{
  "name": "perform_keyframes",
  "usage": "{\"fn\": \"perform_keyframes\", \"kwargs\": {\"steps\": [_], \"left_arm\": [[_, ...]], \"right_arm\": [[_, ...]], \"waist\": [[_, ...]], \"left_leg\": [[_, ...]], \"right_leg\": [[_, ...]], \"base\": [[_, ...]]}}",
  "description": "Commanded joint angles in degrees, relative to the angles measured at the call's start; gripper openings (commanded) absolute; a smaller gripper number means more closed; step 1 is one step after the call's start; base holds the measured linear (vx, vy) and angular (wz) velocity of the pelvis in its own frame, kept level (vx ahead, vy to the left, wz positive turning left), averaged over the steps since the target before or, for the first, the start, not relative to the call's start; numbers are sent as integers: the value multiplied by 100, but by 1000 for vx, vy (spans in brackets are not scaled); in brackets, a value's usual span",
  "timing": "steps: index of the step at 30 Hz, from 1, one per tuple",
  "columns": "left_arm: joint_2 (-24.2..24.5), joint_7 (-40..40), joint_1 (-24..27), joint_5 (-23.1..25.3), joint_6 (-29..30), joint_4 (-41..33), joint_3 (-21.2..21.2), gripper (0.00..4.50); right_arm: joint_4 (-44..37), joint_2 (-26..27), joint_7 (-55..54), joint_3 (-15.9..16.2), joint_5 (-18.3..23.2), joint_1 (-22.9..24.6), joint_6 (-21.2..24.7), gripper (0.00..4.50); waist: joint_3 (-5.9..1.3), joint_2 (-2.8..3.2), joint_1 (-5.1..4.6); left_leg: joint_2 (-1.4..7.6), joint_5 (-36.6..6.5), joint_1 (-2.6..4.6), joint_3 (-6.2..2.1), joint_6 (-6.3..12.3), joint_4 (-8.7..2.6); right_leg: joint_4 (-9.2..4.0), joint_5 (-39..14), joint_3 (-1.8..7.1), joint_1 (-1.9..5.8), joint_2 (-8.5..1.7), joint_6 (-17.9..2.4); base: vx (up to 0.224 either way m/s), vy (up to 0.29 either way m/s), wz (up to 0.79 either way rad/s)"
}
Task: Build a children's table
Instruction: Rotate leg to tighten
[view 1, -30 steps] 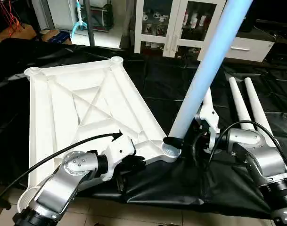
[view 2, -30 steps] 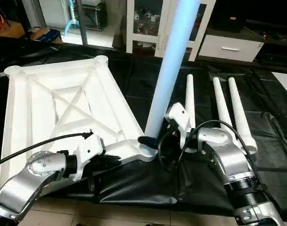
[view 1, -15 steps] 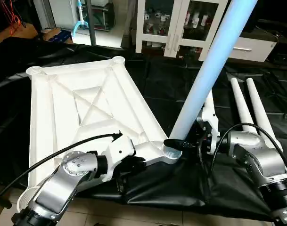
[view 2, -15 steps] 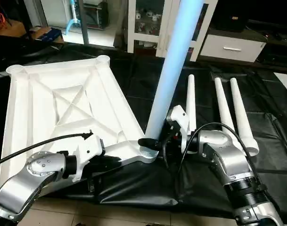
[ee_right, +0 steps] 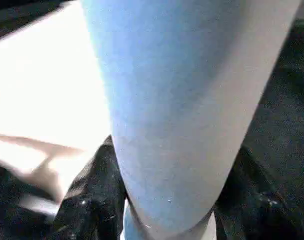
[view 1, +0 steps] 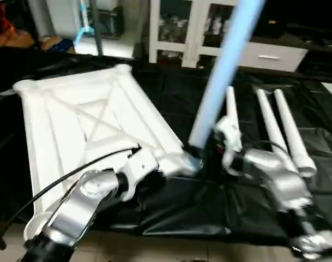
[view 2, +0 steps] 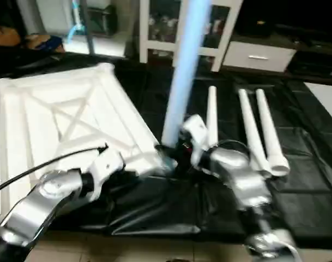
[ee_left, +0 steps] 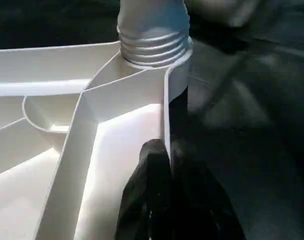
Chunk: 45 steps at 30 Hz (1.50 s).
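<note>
The children's table top lies upside down on black cloth, its X-ribs facing up. One white leg stands tilted in the near right corner socket, its threaded end sitting in the socket. My left gripper is shut on the top's rim wall just beside that socket. At the foot of the leg, my right gripper has its black fingers pressed against both sides of the tube. Three more legs lie side by side on the cloth to the right.
A white glass-door cabinet and a low drawer unit stand behind the work area. The black cloth ends near me at a tiled floor. A black cable runs along my left forearm.
The camera has shifted and tilted. My right gripper's fingers have closed in onto the base of the upright leg. The left gripper's hold on the rim is unchanged.
</note>
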Motion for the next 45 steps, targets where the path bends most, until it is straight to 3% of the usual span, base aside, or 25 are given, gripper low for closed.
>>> {"fn": "perform_keyframes", "kwargs": {"steps": [1, 2, 4, 5, 6, 7, 8, 9, 10, 11, 15, 17, 18, 19, 23, 25, 30, 33, 35, 38, 39, 41, 43, 45], "left_arm": [[-347, 147, -169, -27, 190, -130, -274, 0], [-568, 446, -305, 46, 402, 15, -213, 0], [-768, 733, -421, 119, 585, 140, -143, 0], [-1300, 1442, -686, 217, 901, 416, 124, 0], [-1425, 1599, -742, 226, 959, 472, 195, 0], [-1529, 1729, -789, 232, 1007, 517, 254, 0], [-1757, 1983, -895, 243, 1061, 622, 375, 0], [-1890, 2136, -962, 251, 1075, 687, 442, 0], [-1977, 2244, -1018, 278, 1087, 737, 479, 0], [-2026, 2288, -1050, 296, 1105, 755, 502, 0], [-1939, 2274, -1006, 292, 1172, 688, 580, 0], [-1837, 2258, -954, 293, 1171, 672, 653, 0], [-1837, 2258, -954, 293, 1171, 672, 653, 0], [-1798, 2235, -936, 285, 1157, 664, 665, 0], [-1618, 2073, -870, 247, 1046, 636, 655, 0], [-1353, 1835, -739, 231, 883, 548, 583, 0], [-973, 1430, -490, 136, 653, 346, 498, 0], [-566, 818, -203, -33, 190, 53, 351, 0], [-79, -80, 181, -377, -265, -448, 158, 0], [87, -392, 318, -522, -328, -651, 84, 0], [248, -694, 447, -689, -342, -857, -1, 0], [332, -883, 514, -787, -366, -973, -52, 0], [366, -974, 542, -841, -345, -1032, -75, 0], [400, -1037, 561, -866, -352, -1063, -90, 0]], "right_arm": [[766, 230, -1009, 25, -435, -93, 261, 196], [1032, 468, -1478, -30, -480, -250, 277, 193], [1269, 665, -1896, -94, -512, -389, 294, 193], [1909, 1148, -2883, -364, -548, -749, 78, 193], [2058, 1252, -3104, -425, -567, -833, -9, 192], [2183, 1337, -3287, -475, -584, -902, -84, 191], [2480, 1527, -3743, -587, -633, -1064, -292, 191], [2658, 1634, -3993, -625, -682, -1162, -461, 191], [2824, 1734, -4144, -656, -699, -1256, -590, 191], [2947, 1824, -4221, -675, -709, -1341, -722, 191], [3084, 1921, -3816, -635, -705, -1475, -1012, 190], [2969, 1924, -3159, -589, -647, -1470, -1271, 190], [2969, 1924, -3159, -589, -647, -1470, -1271, 190], [2866, 1898, -3010, -568, -629, -1448, -1305, 246], [2491, 1771, -2655, -533, -565, -1339, -1402, 280], [1742, 1530, -2242, -415, -438, -1018, -1195, 301], [632, 1097, -1540, -267, -265, -475, -763, 342], [-247, 522, -750, -119, 5, -30, -287, 362], [-796, -339, 259, 33, 62, 328, -171, 377], [-802, -681, 659, 8, 62, 389, -231, 404], [-736, -1078, 1130, -66, 71, 450, -304, 404], [-711, -1320, 1432, -121, 100, 505, -313, 404], [-683, -1424, 1557, -156, 92, 529, -356, 404], [-728, -1501, 1619, -173, 117, 560, -323, 404]], "waist": [[-297, 54, 5], [-284, 60, -44], [-301, 60, -86], [-309, 62, -100], [-302, 44, -134], [-333, 52, -131], [-351, 25, -120], [-348, -5, -132], [-342, 14, -122], [-357, -24, -128], [-364, -12, -103], [-400, 5, -73], [-400, 5, -73], [-415, -4, -66], [-450, -6, -31], [-404, 1, -11], [-372, 16, 13], [-346, 29, 51], [-346, 30, 137], [-326, 30, 164], [-318, 32, 161], [-305, 28, 194], [-301, 7, 195], [-305, 8, 206]], "left_leg": [[62, -1687, -33, -37, -112, -442], [60, -1811, -21, -38, -159, -445], [47, -1929, -16, -58, -197, -435], [52, -1996, -37, -63, -200, -438], [53, -2029, -25, -58, -227, -432], [36, -2021, 9, -56, -250, -404], [36, -1908, -17, -56, -193, -413], [43, -1859, -40, -42, -157, -422], [40, -1858, -28, -38, -149, -418], [37, -1824, -39, -31, -118, -415], [49, -1627, -74, -10, 4, -423], [62, -1140, -81, 15, 117, -393], [62, -1140, -81, 15, 117, -393], [59, -873, -91, 25, 181, -377], [52, -234, -122, 48, 487, -328], [57, -486, -94, 64, 516, -345], [98, -933, -64, 52, 262, -382], [94, -1096, -72, 30, 203, -404], [114, -1120, -65, 35, 233, -398], [102, -1225, -40, 75, 276, -388], [107, -1267, -64, 58, 247, -406], [117, -1392, -17, 78, 253, -389], [102, -1388, -71, 59, 243, -406], [108, -1390, -68, 47, 219, -405]], "right_leg": [[-519, -2891, 188, 238, -287, -441], [-524, -2898, 186, 197, -275, -470], [-530, -2892, 163, 210, -268, -435], [-518, -2829, 168, 216, -278, -420], [-522, -2831, 164, 185, -274, -434], [-527, -2776, 158, 180, -272, -428], [-510, -2493, 163, 216, -276, -471], [-502, -2370, 174, 205, -282, -507], [-500, -2328, 162, 202, -262, -523], [-489, -2241, 169, 207, -274, -545], [-436, -1876, 180, 239, -270, -606], [-342, -1124, 206, 276, -271, -785], [-342, -1124, 206, 276, -271, -785], [-294, -745, 212, 298, -264, -900], [-192, 122, 224, 333, -253, -1177], [-244, -186, 220, 307, -244, -1173], [-312, -880, 236, 275, -250, -961], [-345, -1100, 232, 288, -239, -882], [-336, -1200, 257, 285, -259, -843], [-362, -1360, 267, 221, -242, -937], [-369, -1492, 262, 239, -248, -936], [-401, -1643, 276, 199, -250, -929], [-402, -1801, 269, 228, -245, -869], [-414, -1954, 264, 230, -257, -794]], "base": [[0, 0, 0], [0, 0, 0], [0, 0, 0], [0, 0, 0], [0, 0, 0], [0, 0, 0], [0, 0, 0], [0, 0, 0], [0, 0, 0], [0, 0, 0], [0, 0, 0], [0, 0, 0], [0, 0, 0], [0, 0, 0], [0, 0, 0], [0, 0, 0], [0, 0, 0], [0, 0, 0], [0, 0, 0], [0, 0, 0], [0, 0, 0], [0, 0, 0], [0, 0, 0], [0, 0, 0]]}}
